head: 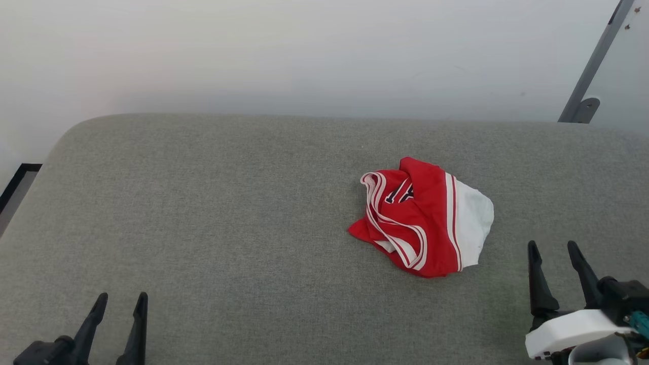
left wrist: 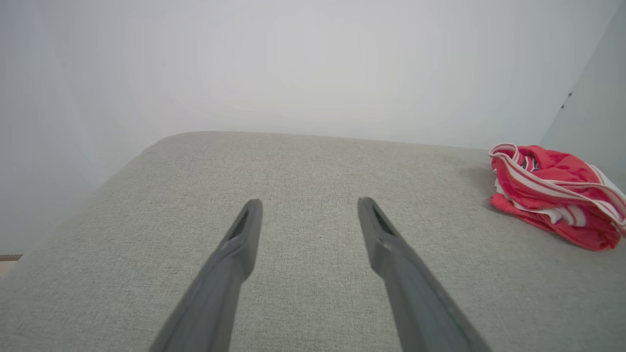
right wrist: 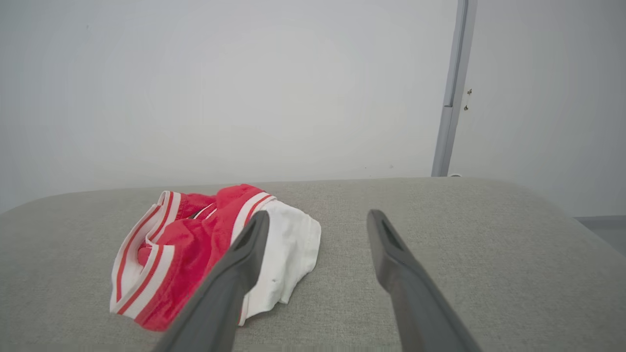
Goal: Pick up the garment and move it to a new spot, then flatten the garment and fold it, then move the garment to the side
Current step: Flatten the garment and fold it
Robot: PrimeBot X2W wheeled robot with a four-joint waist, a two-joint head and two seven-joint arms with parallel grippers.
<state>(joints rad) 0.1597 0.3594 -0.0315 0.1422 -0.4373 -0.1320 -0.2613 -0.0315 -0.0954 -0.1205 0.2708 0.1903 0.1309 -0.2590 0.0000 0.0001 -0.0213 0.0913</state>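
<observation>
The garment [head: 423, 218] lies crumpled in a heap on the grey fabric surface [head: 228, 203], right of centre: red cloth, a white sleeve on its right side, striped trim and a bit of dark lettering. It also appears at the right edge of the left wrist view as the garment [left wrist: 552, 193] and left of the fingers in the right wrist view as the garment [right wrist: 205, 249]. My right gripper [head: 554, 247] stands open just right of and nearer than the heap, apart from it. Open and empty, my left gripper [head: 122, 299] sits at the lower left, far from the cloth.
A pale wall [head: 304, 50] rises behind the surface's rounded far edge. A grey metal post [head: 593, 61] leans at the back right. A dark-framed strip of floor [head: 17, 185] shows past the left edge.
</observation>
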